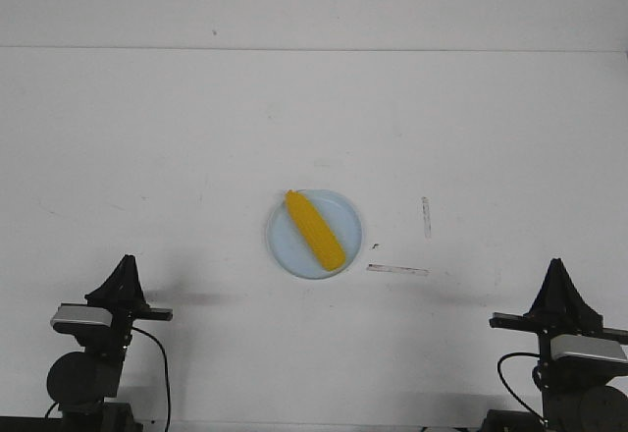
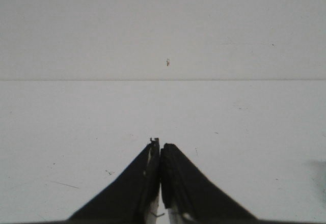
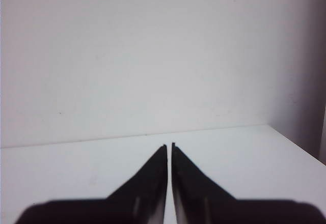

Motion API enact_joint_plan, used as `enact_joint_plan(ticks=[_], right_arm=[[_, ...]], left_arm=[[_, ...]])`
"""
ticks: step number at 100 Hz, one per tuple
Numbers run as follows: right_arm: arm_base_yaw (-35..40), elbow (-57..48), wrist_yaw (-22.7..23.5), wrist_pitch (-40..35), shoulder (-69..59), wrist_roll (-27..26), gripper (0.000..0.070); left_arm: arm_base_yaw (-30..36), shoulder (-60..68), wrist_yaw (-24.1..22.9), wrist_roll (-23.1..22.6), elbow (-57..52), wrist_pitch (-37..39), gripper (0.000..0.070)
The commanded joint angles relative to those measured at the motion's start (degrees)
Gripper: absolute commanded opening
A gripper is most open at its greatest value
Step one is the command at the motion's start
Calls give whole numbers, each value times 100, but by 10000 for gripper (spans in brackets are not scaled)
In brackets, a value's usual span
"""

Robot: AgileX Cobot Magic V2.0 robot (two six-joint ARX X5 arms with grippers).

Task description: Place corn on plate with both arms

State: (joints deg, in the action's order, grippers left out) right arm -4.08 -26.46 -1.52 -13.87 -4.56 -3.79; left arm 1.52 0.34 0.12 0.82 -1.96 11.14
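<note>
The yellow corn [image 1: 314,230] lies diagonally on the pale blue plate [image 1: 285,250] in the middle of the white table, its tapered end toward the far left. My left gripper [image 1: 125,267] is at the near left, far from the plate, shut and empty; in the left wrist view [image 2: 160,143] its jaws meet over bare table. My right gripper [image 1: 557,270] is at the near right, also far from the plate, shut and empty; in the right wrist view [image 3: 169,146] only a hairline slit shows between the jaws. Neither wrist view shows the corn, but a bit of the plate shows at the right edge of the left one.
Two thin dark tape marks [image 1: 397,270] [image 1: 426,217] lie on the table right of the plate. The table's far edge meets a white wall [image 1: 314,0]. The right wrist view shows the table's corner and edge [image 3: 295,142].
</note>
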Motion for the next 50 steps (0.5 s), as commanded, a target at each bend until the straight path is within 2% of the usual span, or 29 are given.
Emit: enact_joint_plan(ticks=[1,50], right_arm=[[-2,-13,0,59,2,46,12],[-2,-2,0,103,2,46,12]], left_arm=[[-2,-15,7,7,120,81,1],[-2,-15,7,7,120,81,1]])
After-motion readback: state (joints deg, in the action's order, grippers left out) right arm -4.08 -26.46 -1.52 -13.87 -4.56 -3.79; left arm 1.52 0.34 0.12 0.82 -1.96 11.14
